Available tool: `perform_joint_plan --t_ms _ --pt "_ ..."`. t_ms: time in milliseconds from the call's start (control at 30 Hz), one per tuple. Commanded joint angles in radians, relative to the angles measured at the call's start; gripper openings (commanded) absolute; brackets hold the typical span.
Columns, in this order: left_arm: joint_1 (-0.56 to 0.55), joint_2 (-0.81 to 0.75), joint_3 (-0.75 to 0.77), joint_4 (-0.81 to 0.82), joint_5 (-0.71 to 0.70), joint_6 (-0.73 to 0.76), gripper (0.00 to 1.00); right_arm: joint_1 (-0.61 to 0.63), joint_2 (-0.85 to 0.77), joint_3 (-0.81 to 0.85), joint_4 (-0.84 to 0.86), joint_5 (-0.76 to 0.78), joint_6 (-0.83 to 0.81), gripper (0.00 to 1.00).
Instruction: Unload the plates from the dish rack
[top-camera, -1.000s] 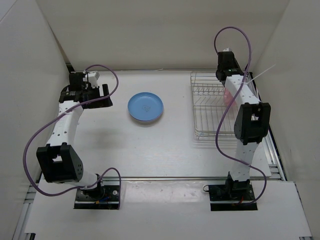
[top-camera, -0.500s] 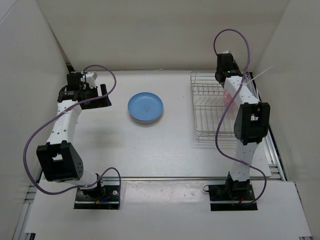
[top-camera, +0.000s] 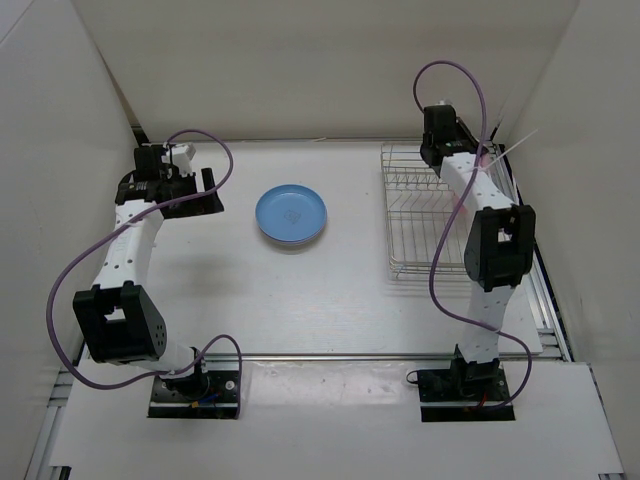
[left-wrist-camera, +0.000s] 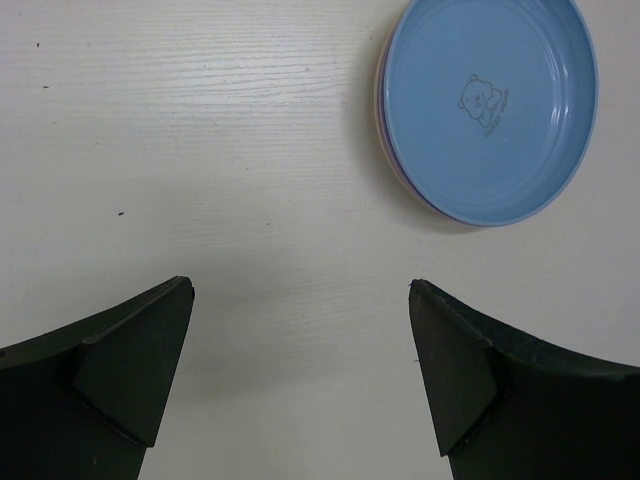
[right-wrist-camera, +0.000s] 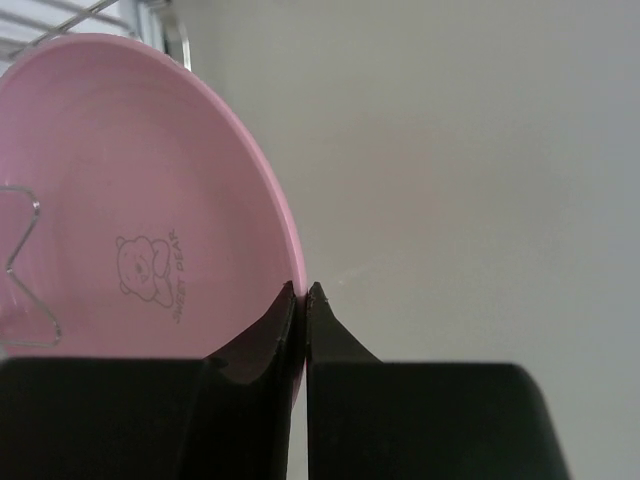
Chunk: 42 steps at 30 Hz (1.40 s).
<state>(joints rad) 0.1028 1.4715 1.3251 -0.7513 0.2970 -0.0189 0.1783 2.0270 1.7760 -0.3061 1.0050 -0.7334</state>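
Note:
A blue plate (top-camera: 290, 213) lies flat on the table left of centre. In the left wrist view the blue plate (left-wrist-camera: 487, 105) tops a small stack, and a lilac rim (left-wrist-camera: 380, 95) peeks out at its left. My left gripper (left-wrist-camera: 300, 370) hangs open over bare table just left of that stack. The wire dish rack (top-camera: 420, 245) stands at the right. A pink plate (right-wrist-camera: 130, 220) with a bear print stands on edge in it. My right gripper (right-wrist-camera: 302, 290) is shut on the pink plate's rim, one finger on each face.
White walls close in on the table at the left, back and right. The right arm (top-camera: 497, 245) reaches over the rack's right side, with its purple cable looping above. A rack wire (right-wrist-camera: 22, 255) crosses the pink plate's face.
My right gripper has closed on the pink plate's rim, and its wrist has shifted slightly up and to the left. The left arm has barely moved.

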Motion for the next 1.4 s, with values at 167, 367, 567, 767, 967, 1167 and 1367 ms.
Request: perform_joint_plan --t_ms 167,367,567,767,967,1167,1367 --pt "0.005 -0.02 0.036 0.004 0.024 0.007 1.0 0.006 -0.166 0.034 0.225 0.102 -0.204 0.01" --pt "0.005 -0.02 0.036 0.017 0.042 0.028 1.0 0.006 -0.251 0.034 0.337 0.103 -0.264 0.01" --pt "-0.055 0.055 0.149 0.038 0.279 0.039 1.0 0.056 -0.393 0.167 -0.297 -0.332 0.275 0.01" --pt "-0.239 0.127 0.295 0.003 0.444 0.1 1.0 0.105 -0.597 -0.151 -0.357 -1.003 0.417 0.01" --pt "-0.464 0.199 0.373 0.032 0.326 0.082 1.0 0.125 -0.619 -0.202 -0.327 -1.272 0.479 0.01" --pt "-0.552 0.271 0.421 0.061 0.257 0.037 1.0 0.135 -0.585 -0.156 -0.318 -1.306 0.503 0.01" --pt "-0.586 0.308 0.457 0.086 0.197 0.016 0.9 0.135 -0.585 -0.156 -0.307 -1.316 0.523 0.01"
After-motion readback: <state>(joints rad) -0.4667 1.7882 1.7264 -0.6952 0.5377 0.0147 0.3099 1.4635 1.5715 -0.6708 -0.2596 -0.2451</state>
